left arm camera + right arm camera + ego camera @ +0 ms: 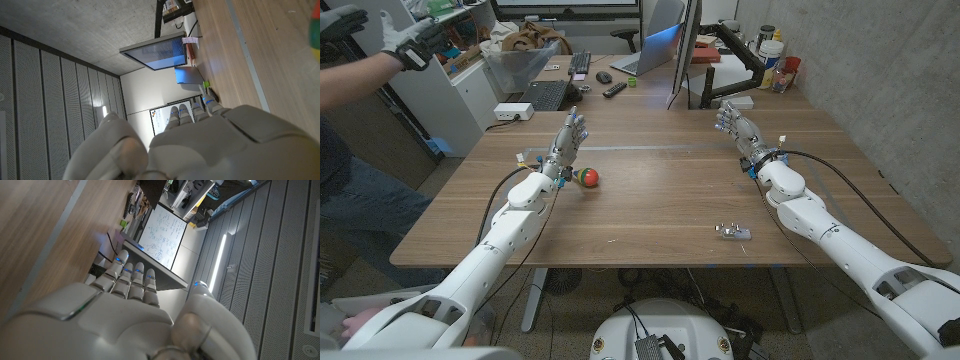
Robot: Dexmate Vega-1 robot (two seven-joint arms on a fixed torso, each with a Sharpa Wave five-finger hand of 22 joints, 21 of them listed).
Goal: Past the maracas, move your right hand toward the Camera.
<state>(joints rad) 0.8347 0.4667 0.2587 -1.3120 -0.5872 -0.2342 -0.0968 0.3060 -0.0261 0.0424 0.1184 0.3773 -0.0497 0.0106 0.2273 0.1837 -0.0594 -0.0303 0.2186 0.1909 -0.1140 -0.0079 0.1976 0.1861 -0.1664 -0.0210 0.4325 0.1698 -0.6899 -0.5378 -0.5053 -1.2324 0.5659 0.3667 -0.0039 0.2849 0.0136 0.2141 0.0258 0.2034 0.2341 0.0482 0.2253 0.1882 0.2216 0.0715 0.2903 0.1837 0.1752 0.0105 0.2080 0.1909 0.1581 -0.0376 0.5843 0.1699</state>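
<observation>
Left robot hand (567,139) is at about 10 o'clock on the bench (660,190), fingers straight and spread, holding nothing. The maraca (587,178), red and green, lies just beside its wrist, toward bench centre. A small silvery object (732,232) sits at about 5 o'clock near the front edge; too small to tell if it's the camera. Right robot hand (737,124) is at 2 o'clock, fingers extended and together, empty, well apart from both items.
</observation>
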